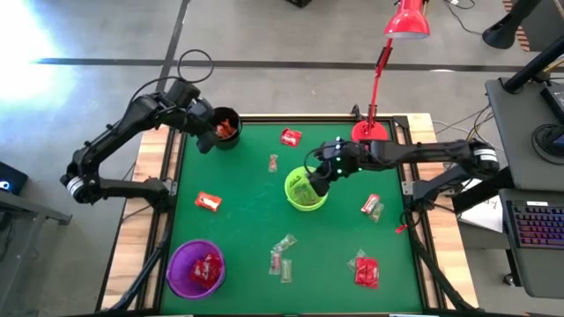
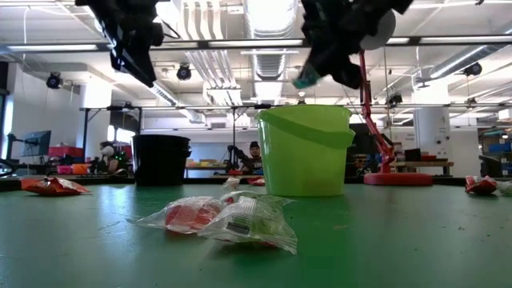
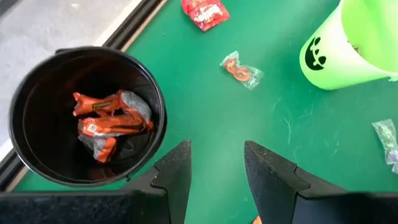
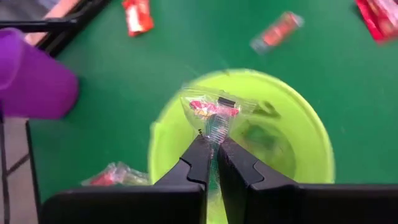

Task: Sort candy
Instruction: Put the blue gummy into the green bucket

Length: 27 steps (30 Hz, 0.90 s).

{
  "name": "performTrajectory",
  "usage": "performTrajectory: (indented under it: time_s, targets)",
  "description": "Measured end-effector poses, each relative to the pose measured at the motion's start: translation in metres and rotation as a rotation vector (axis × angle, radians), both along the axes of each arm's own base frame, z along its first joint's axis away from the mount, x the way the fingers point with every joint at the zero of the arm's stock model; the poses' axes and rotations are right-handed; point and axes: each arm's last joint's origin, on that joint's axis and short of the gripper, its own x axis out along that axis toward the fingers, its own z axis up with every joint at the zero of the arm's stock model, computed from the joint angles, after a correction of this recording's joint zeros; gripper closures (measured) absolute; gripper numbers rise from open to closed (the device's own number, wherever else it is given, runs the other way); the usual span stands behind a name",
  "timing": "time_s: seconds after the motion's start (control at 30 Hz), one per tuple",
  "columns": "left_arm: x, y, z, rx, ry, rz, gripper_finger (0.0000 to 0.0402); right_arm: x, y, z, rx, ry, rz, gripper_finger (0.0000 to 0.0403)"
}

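Note:
My right gripper (image 4: 211,149) is shut on a clear-wrapped candy (image 4: 211,112) above the open green cup (image 1: 305,190), mid table. My left gripper (image 3: 214,168) is open and empty above the table beside the black cup (image 1: 226,128), which holds red-orange candies (image 3: 106,121). The purple cup (image 1: 196,268) at the near left holds red candy. Loose candies lie on the green mat: red ones (image 1: 291,136) (image 1: 208,202) (image 1: 367,271) and clear ones (image 1: 282,251) (image 1: 273,163) (image 1: 372,207). My right gripper pinches an edge of the clear wrapper (image 4: 214,132) between its two fingertips, coming from above. The candy is lifted clear, over the mouth of the green cup (image 4: 249,124), and sticks out beyond the fingertips.
A red desk lamp (image 1: 374,128) stands at the table's far edge, right of centre. Wooden table edges and black frame rails (image 1: 172,167) border the green mat. A keyboard and desk (image 1: 538,220) stand off the table's right side.

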Motion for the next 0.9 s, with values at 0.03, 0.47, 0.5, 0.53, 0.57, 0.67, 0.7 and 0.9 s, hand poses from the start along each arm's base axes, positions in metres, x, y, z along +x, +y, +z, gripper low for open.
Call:
performTrajectory:
  time_s: [0.03, 0.47, 0.5, 0.53, 0.57, 0.67, 0.7, 0.9]
  targets:
    - [0.000, 0.000, -0.001, -0.007, 0.007, 0.000, 0.0271, 0.004, 0.000, 0.004, -0.011, -0.007, 0.016, 0.0390]
    - [0.003, 0.002, -0.010, -0.054, 0.078, -0.045, 0.0271, 0.024, -0.001, -0.005, -0.007, 0.172, 0.147, 0.0389]
    - [0.003, 0.002, -0.010, -0.053, 0.078, -0.045, 0.0271, 0.025, -0.002, -0.007, -0.005, 0.178, 0.146, 0.0387]
    - [0.003, 0.002, -0.010, -0.053, 0.078, -0.045, 0.0271, 0.026, -0.002, -0.009, -0.003, 0.184, 0.145, 0.0385]
    - [0.003, 0.002, -0.010, -0.053, 0.078, -0.045, 0.0271, 0.026, -0.002, -0.010, 0.001, 0.196, 0.143, 0.0381]
    - [0.003, 0.001, -0.010, -0.053, 0.078, -0.046, 0.0271, 0.028, -0.002, -0.007, -0.003, 0.192, 0.147, 0.0359]
    - [0.003, 0.001, -0.010, -0.051, 0.079, -0.049, 0.0271, 0.028, -0.002, -0.005, -0.008, 0.186, 0.149, 0.0350]
    - [0.003, 0.001, -0.010, -0.049, 0.082, -0.055, 0.0271, 0.032, -0.003, 0.009, -0.037, 0.144, 0.168, 0.0300]
